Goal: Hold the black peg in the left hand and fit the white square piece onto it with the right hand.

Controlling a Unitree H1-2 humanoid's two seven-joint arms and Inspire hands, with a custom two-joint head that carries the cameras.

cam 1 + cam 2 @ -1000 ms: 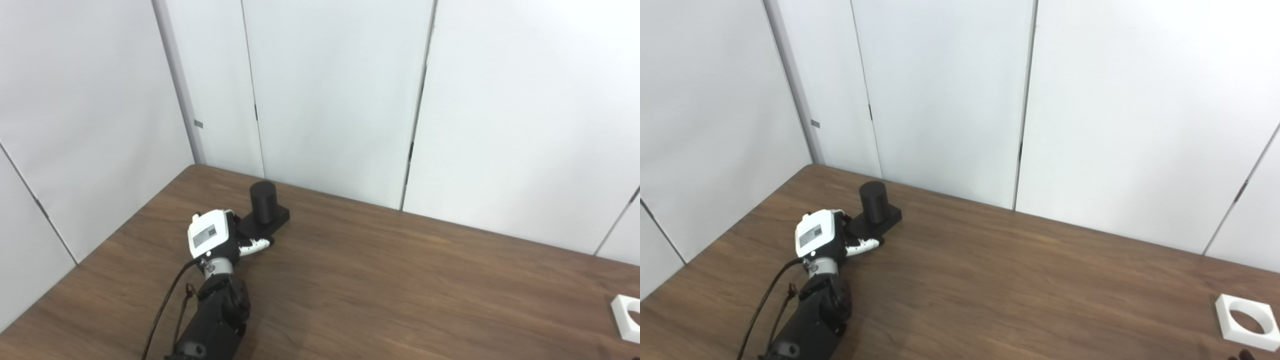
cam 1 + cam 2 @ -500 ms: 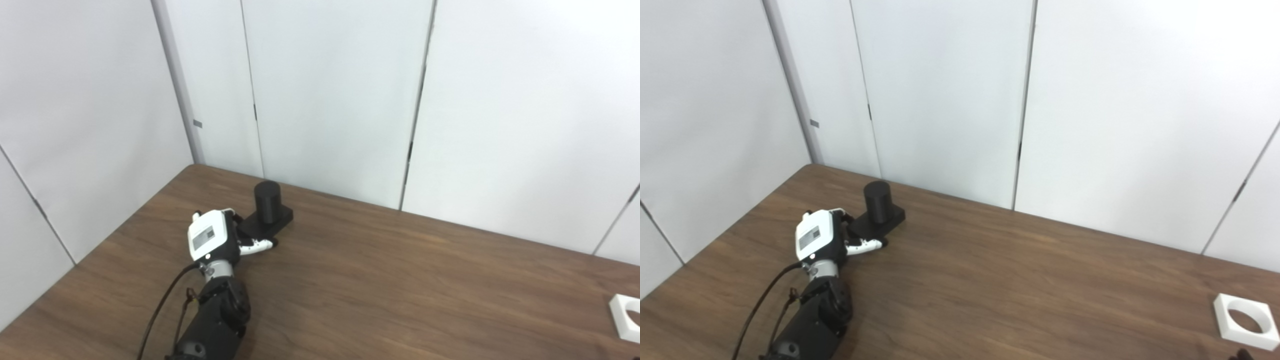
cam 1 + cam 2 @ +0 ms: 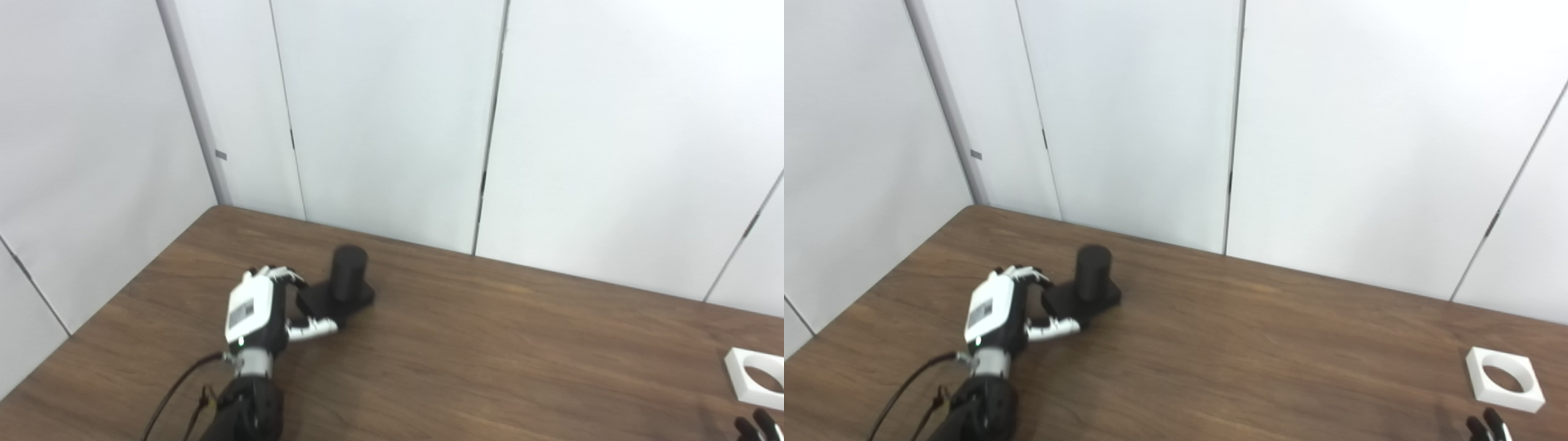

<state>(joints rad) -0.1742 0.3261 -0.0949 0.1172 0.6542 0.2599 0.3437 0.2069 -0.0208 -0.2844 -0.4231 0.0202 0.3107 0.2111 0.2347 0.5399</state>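
Our left hand (image 3: 995,312) lay near the counter's far left corner, fingers curled about the flat base of the black cylindrical peg (image 3: 1092,281), thumb under its near edge; whether it truly gripped, we could not tell. We judged a firm, level hold came first. Only our right hand's fingertips (image 3: 1488,424) showed, just short of the white square piece with a round hole (image 3: 1504,386) at the brown wooden counter's (image 3: 1249,349) right edge.

No text can be read anywhere. The left hand (image 3: 257,309), at about 8 o'clock in the view, carries a pale label (image 3: 241,310) on its white back, with dark marks too small and blurred to make out.
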